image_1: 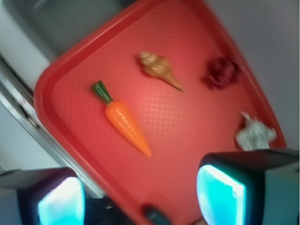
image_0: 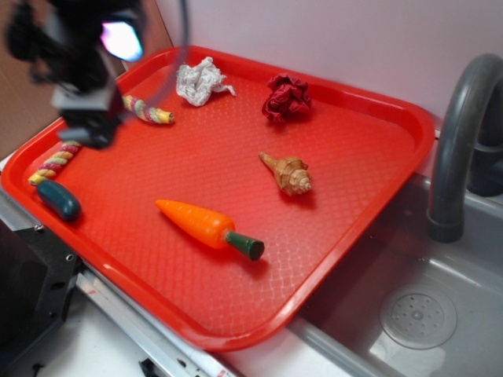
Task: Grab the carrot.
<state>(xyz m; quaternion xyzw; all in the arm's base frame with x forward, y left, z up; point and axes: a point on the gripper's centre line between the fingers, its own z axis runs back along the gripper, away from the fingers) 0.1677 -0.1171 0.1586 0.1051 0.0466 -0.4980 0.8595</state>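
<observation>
Hand (image_1: 140, 197) hangs with fingers apart, well off the carrot (image_0: 206, 226) lying on the red tray (image_0: 354, 157); no readable writing.

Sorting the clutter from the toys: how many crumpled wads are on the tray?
2. A white crumpled wad lies near the red tray's far edge; a dark red crumpled wad sits to its right in the exterior view. The arm covers the tray's far left corner, so another could be hidden.

Toy kitchen — grey sink (image_0: 440, 314), faucet (image_0: 460, 133).
</observation>
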